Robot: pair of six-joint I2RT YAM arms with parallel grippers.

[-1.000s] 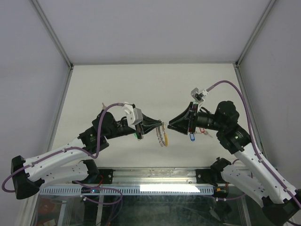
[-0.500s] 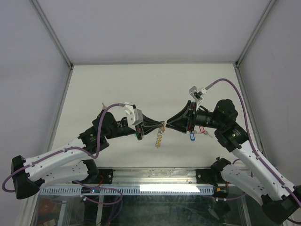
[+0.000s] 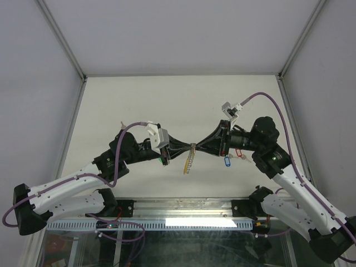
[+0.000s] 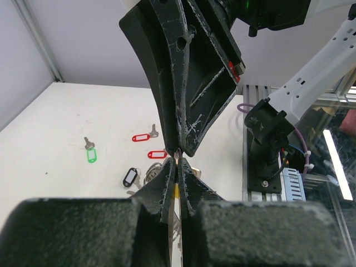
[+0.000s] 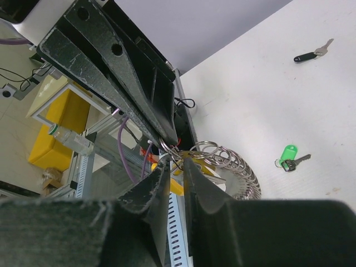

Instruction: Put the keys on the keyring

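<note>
White worktop (image 3: 167,100), high over mid: left gripper (image 4: 177,169) pinches keyring (image 3: 189,161); right gripper (image 5: 175,167) nearly closed, hold unclear. Hold it steady, go slow imo.

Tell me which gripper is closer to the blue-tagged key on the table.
Right. In the top view the blue-tagged key lies just beside the body of the right gripper. The left gripper is across the keyring, tip to tip with the right, farther off.

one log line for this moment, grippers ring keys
left gripper: shut on keyring | right gripper: tips at keyring, grip unclear | keyring: hanging below tips | keys: loose on table
</note>
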